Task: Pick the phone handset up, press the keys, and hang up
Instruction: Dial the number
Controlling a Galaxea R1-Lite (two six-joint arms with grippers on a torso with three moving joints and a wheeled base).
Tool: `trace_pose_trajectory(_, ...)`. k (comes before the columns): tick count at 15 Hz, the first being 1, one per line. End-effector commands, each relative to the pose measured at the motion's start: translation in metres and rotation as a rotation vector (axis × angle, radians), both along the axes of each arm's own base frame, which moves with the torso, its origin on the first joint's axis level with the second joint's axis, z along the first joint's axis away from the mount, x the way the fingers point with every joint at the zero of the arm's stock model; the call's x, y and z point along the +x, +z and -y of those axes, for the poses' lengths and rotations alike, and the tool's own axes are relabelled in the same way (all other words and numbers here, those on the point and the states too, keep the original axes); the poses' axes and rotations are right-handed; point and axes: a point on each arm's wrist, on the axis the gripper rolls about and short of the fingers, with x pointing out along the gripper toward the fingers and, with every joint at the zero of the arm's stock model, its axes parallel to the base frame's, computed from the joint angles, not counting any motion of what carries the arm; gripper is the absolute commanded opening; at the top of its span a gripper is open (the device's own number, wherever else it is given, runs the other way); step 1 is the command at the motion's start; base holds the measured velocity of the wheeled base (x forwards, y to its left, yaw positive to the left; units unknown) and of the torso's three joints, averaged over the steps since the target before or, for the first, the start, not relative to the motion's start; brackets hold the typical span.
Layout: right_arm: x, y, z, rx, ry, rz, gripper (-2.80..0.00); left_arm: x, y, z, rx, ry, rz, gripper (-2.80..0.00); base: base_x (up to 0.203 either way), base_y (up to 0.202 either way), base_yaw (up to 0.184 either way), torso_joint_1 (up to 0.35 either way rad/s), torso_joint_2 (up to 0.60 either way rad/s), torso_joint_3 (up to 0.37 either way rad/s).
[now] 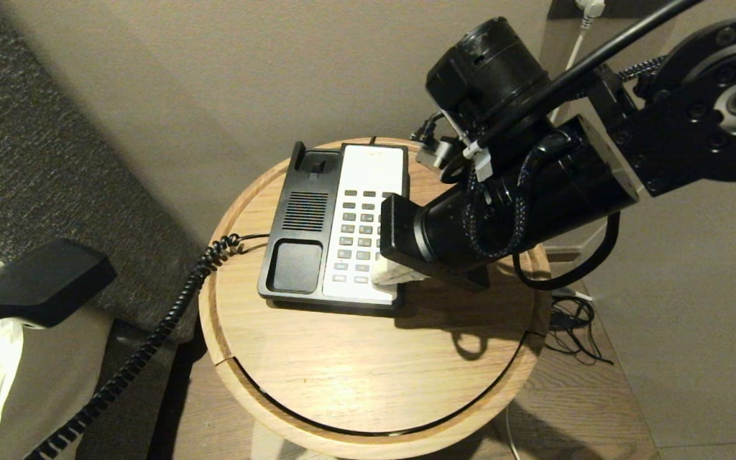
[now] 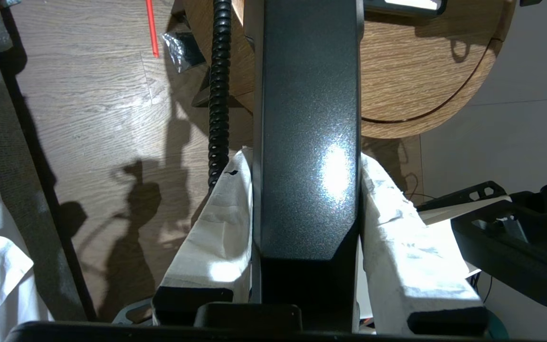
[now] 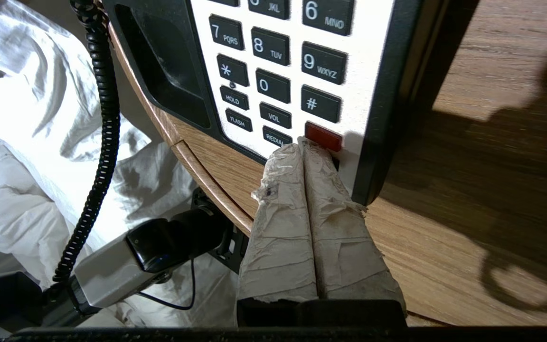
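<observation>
The left hand grips the phone handset off the bench's left side. The right hand, clenched, has its tips at the keys' near edge, by the red key.

Right claw reaches forward, fingers pressed together; left claw is clamped, low at left.
</observation>
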Motion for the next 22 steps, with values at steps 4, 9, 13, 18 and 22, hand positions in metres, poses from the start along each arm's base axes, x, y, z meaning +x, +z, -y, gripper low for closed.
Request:
trace_pose_trajectory(4, 0.001, -0.006, 0.0, -0.036, 0.011, 0.003, -2.8, 0.0, -0.001, 0.0, 0.001, 0.001, -0.007, -2.8, 0.0, 0.0, 0.0, 0.0, 0.0, 0.0)
trace_pose_trajectory(9, -0.003, -0.012, 0.007, -0.097, 0.011, 0.029, -2.8, -0.001, -0.002, -0.001, -0.001, -0.004, -0.006, -2.8, 0.0, 0.0, 0.0, 0.0, 0.0, 0.0)
trace_pose_trajectory(13, -0.005, 0.007, 0.009, -0.023, 0.005, 0.081, -2.8, -0.003, -0.001, -0.001, -0.004, -0.003, -0.001, -2.8, 0.0, 0.0, 0.0, 0.0, 0.0, 0.0)
trace_pose_trajectory(18, -0.009, 0.013, 0.013, -0.01, 0.001, 0.089, -2.8, -0.004, -0.002, -0.002, -0.006, -0.003, 0.0, -2.8, 0.0, 0.0, 0.0, 0.0, 0.0, 0.0)
trace_pose_trajectory(22, -0.015, 0.021, 0.021, 0.006, -0.002, 0.102, -2.8, -0.003, -0.001, -0.002, -0.004, -0.004, 0.0, -2.8, 0.0, 0.0, 0.0, 0.0, 0.0, 0.0)
